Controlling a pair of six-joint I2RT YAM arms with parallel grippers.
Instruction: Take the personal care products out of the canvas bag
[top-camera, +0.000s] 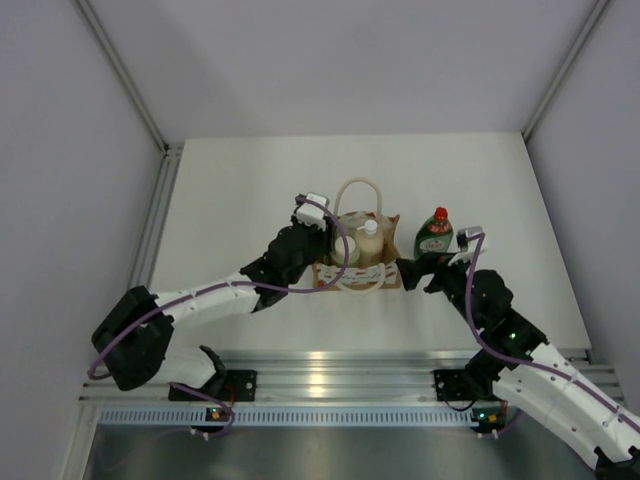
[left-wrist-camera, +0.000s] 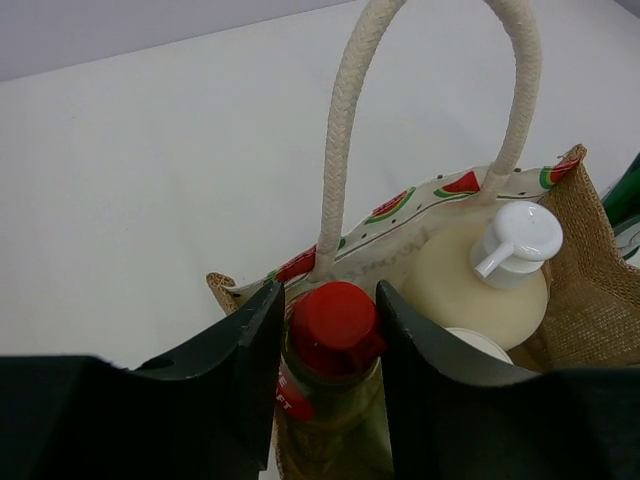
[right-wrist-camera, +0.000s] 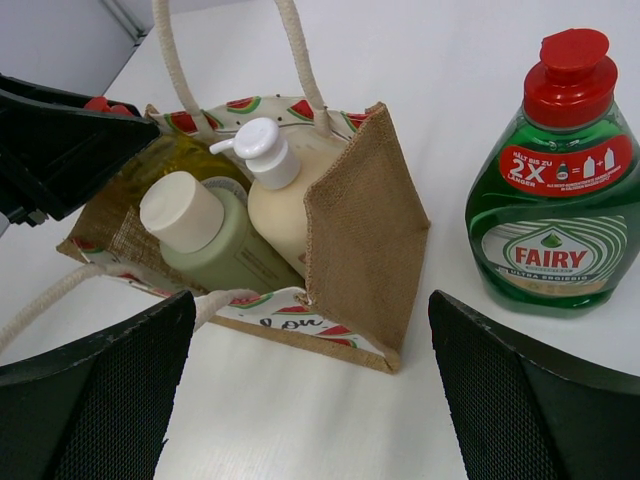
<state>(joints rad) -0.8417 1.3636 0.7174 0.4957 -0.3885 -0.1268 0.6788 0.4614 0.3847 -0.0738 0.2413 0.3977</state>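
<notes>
Tabletop, white, carries the canvas bag near its middle, back rope handle standing up, front one folded down. The right gripper hangs spread wide just before the bag, holding nothing. Off the bag's right end the dark green bottle stands upright on the tabletop, near but apart. Inside the bag stand the cream bottle, the grey-green cylinder close against it, and the yellow bottle, whose red cap the left gripper seems to pinch.
</notes>
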